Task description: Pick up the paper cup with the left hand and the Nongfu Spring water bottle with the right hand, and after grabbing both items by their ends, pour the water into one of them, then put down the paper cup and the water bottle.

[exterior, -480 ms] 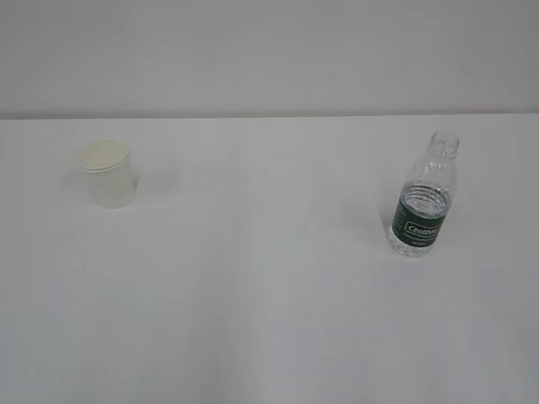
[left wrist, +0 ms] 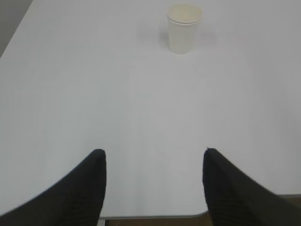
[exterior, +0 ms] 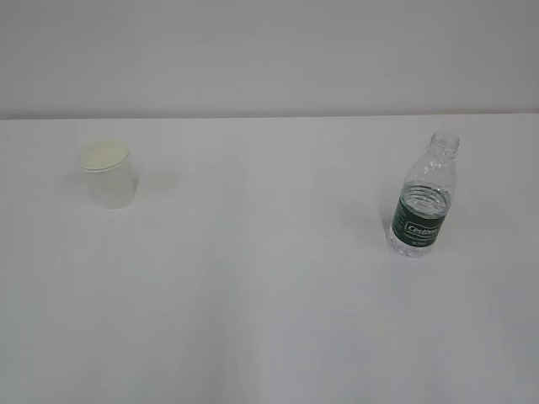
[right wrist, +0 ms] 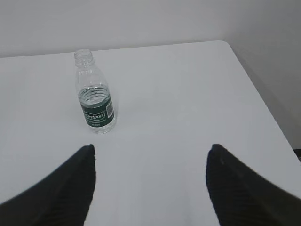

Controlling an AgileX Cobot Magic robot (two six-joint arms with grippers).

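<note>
Two tools, left hand [left wrist: 153,160] and right hand [right wrist: 150,155], we see spread and empty above the white counter [exterior: 269,320]; paper cup [exterior: 108,173] stands near its far left, water bottle [exterior: 424,198] upright toward its far right.

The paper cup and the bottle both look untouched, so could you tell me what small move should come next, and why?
Probably both arms should advance: the left gripper toward the paper cup, the right gripper toward the water bottle. Both stand upright on the table, well ahead of open, empty jaws.
</note>
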